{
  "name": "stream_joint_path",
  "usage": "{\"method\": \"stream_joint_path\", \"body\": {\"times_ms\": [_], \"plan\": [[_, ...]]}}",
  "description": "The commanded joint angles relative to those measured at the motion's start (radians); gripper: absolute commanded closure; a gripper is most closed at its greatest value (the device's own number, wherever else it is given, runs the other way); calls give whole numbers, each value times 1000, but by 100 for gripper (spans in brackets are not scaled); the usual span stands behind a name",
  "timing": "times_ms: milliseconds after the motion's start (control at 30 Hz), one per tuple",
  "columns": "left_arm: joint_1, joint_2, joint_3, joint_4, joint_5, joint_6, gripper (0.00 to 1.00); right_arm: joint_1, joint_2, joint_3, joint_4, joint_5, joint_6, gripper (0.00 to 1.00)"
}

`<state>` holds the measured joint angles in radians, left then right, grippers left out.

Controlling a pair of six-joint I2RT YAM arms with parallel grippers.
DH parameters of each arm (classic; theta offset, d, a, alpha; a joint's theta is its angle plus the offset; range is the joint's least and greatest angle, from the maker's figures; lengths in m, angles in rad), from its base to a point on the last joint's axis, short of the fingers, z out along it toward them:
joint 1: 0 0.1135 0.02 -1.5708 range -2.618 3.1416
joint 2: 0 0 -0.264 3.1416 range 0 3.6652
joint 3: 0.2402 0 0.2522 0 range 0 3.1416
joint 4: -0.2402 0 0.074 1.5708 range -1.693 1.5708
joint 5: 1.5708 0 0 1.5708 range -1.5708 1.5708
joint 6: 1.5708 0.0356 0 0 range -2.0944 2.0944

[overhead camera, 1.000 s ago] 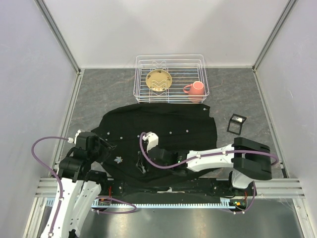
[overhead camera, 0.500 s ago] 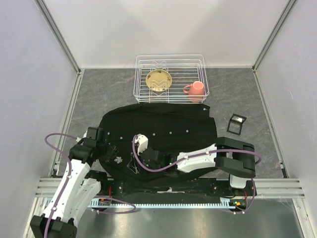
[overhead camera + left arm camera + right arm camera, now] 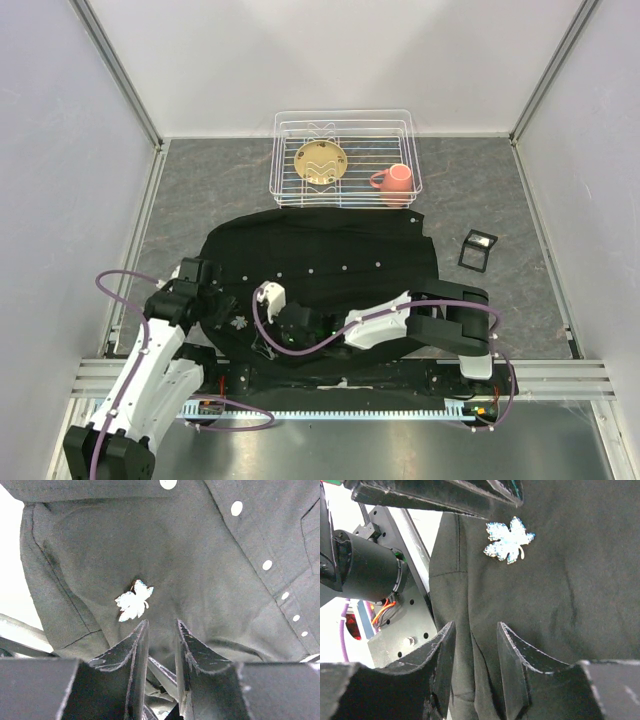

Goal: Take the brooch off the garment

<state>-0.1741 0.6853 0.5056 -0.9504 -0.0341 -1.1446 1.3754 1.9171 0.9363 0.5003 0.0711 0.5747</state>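
Observation:
The garment (image 3: 330,270) is a black shirt spread flat near the table's front edge. The brooch (image 3: 239,322) is a pale silvery leaf-like pin on the cloth at its near left. In the left wrist view the brooch (image 3: 134,601) lies just ahead and left of my left gripper (image 3: 161,627), which is open by a narrow gap and empty over the cloth. In the right wrist view the brooch (image 3: 509,540) lies ahead of my right gripper (image 3: 476,627), which is open and empty above a fold of the shirt. The two grippers (image 3: 222,308) (image 3: 262,338) flank the brooch.
A row of white buttons (image 3: 237,508) runs down the shirt. A wire rack (image 3: 345,158) at the back holds a golden plate (image 3: 321,162) and a pink mug (image 3: 395,180). A small black frame (image 3: 478,248) lies right of the shirt. The left arm's base (image 3: 370,570) is close by.
My right arm has swung left across the shirt to just right of the brooch. My left arm has lowered to the left of the brooch.

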Motion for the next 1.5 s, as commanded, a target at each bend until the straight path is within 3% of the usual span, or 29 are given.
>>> {"method": "stream_joint_path", "body": {"times_ms": [0,100,533,867,1167,1467], "plan": [[5,-7,57,-19,-52,-6,66,-1,28,70,-6,-25,-163,52],[5,-59,85,-45,-87,-18,61,1,34,90,-31,-27,-262,49],[5,-133,237,-171,-323,17,65,-1,121,245,-115,39,-501,50],[5,-122,234,-171,-329,34,65,-6,209,294,-74,58,-538,51],[5,-124,221,-163,-303,20,66,-6,192,305,-57,157,-569,51],[5,-127,231,-157,-299,28,64,-7,204,328,-72,134,-604,49]]}}
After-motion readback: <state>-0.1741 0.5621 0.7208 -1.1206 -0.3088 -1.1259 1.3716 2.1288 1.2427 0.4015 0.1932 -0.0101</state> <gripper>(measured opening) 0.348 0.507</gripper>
